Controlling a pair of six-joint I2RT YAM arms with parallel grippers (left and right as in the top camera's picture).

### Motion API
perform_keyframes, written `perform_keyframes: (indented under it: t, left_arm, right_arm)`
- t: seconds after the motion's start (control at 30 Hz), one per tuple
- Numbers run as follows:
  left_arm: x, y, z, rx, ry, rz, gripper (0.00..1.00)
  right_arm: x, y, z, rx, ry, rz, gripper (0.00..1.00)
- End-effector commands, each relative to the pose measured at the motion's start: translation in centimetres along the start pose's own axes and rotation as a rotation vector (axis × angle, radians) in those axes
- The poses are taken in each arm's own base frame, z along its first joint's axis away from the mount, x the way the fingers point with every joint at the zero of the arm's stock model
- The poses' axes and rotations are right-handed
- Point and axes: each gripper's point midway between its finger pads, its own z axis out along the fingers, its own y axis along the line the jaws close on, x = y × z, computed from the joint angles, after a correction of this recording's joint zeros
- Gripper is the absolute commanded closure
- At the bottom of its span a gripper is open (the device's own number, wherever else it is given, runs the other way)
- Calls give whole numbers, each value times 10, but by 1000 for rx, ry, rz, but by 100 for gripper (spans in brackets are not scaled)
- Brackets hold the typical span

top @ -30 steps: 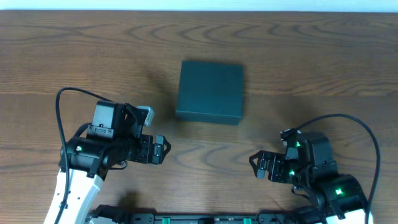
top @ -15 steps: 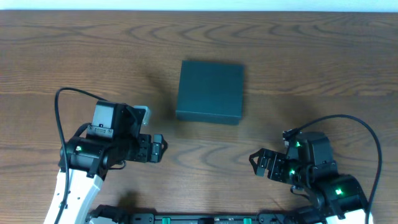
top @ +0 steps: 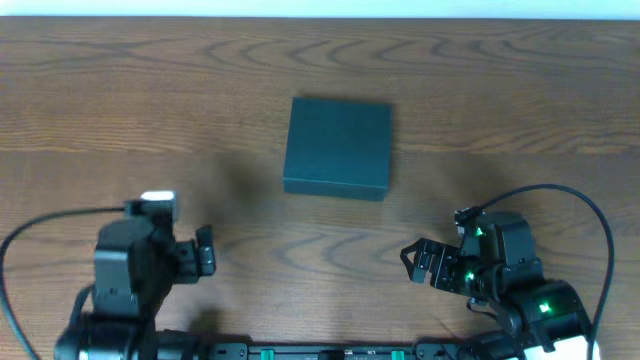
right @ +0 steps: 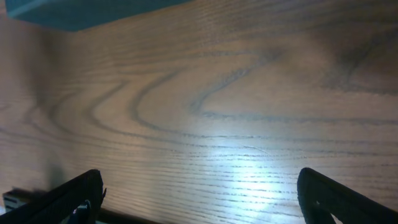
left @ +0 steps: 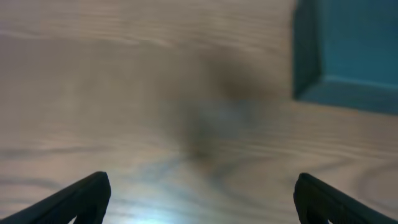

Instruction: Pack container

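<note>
The container (top: 338, 147), a dark teal-green square box, lies shut on the wooden table at the middle. Its corner shows at the upper right of the left wrist view (left: 348, 53) and its edge at the top left of the right wrist view (right: 81, 11). My left gripper (top: 204, 257) is at the lower left, well short of the box, open and empty, fingers wide apart over bare wood (left: 199, 202). My right gripper (top: 415, 262) is at the lower right, below the box, open and empty (right: 199, 196). No snack packets are in view.
The wooden table (top: 500, 90) stretches on all sides of the box. Black cables loop from both arms near the front edge. A black rail runs along the front edge of the table (top: 330, 352).
My left arm has drawn back toward the lower left, away from the box, and its gripper now points more forward. The right arm and the container have not moved.
</note>
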Motion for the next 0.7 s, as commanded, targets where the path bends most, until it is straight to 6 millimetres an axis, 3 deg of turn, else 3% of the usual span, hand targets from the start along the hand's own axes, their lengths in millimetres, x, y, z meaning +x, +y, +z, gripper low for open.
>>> perform_keyframes:
  t: [0.0,0.2,0.47,0.67]
  left_arm:
    - [14,23,13,-87,-95,2,5]
    - [31,33,42,-106,-243,-21,5]
    - [42,29,79,-58,-382,-17,5]
    - [34,28,74,-59,-439,-8,5]
  right_arm:
    - [-1,0,0,-4,-3,15,1]
    - [-1,0,0,-4,-3,16,1]
    - [-1,0,0,-4,-3,16,1]
    - [-1,0,0,-4,-3,16,1]
